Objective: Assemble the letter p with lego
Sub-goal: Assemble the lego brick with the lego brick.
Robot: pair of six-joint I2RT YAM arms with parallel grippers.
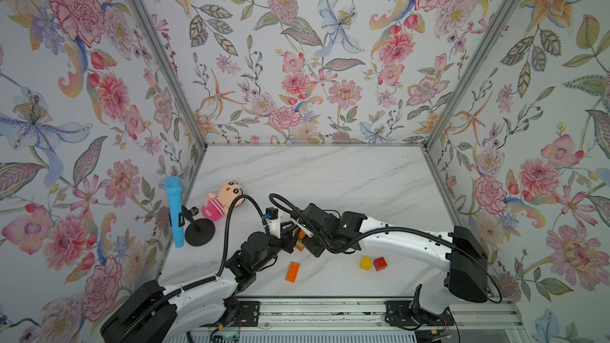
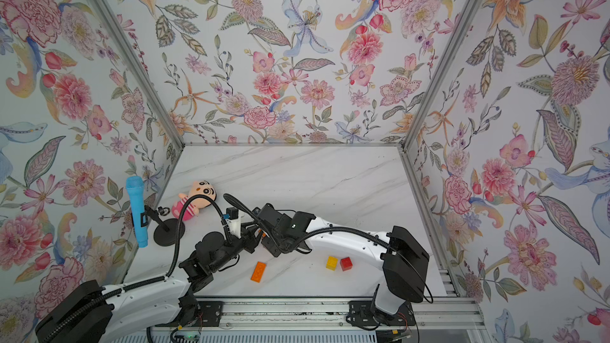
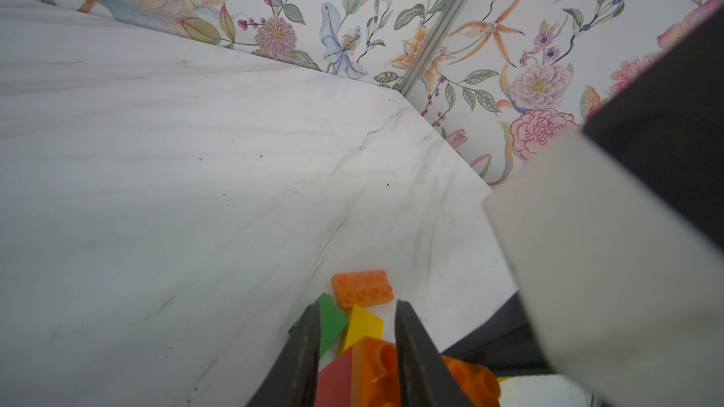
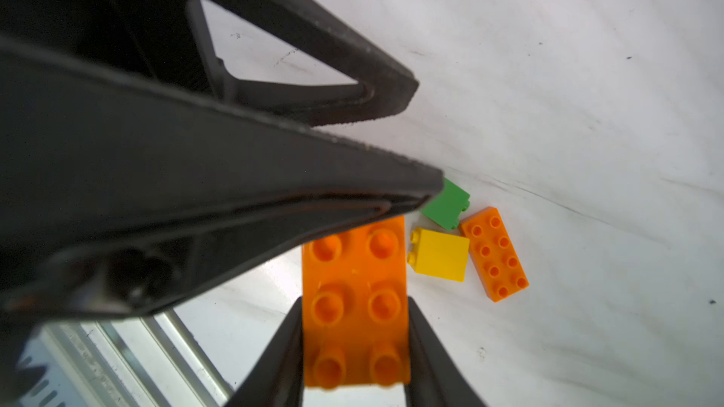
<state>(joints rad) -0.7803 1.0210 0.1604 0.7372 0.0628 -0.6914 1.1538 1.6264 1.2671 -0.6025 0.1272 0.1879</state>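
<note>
Both grippers meet over the middle of the table. In the right wrist view my right gripper point(image 4: 354, 301) is slightly open around the sides of a long orange lego brick point(image 4: 354, 268), studs facing the camera. My left gripper point(image 3: 358, 307) is shut on that brick's far end point(image 3: 376, 366), with a red brick point(image 3: 335, 381) against it. Below lie a green brick point(image 4: 446, 205), a yellow brick point(image 4: 440, 254) and another long orange brick point(image 4: 495, 254). Nearer the front lie a third orange brick point(image 1: 292, 271), a yellow one point(image 1: 365, 262) and a red one point(image 1: 379, 263).
A pink plush doll point(image 1: 221, 201) lies at the back left. Beside it a blue microphone point(image 1: 175, 212) leans on a black round stand point(image 1: 199, 232). Flowered walls close in three sides. A metal rail point(image 1: 330, 311) runs along the front edge.
</note>
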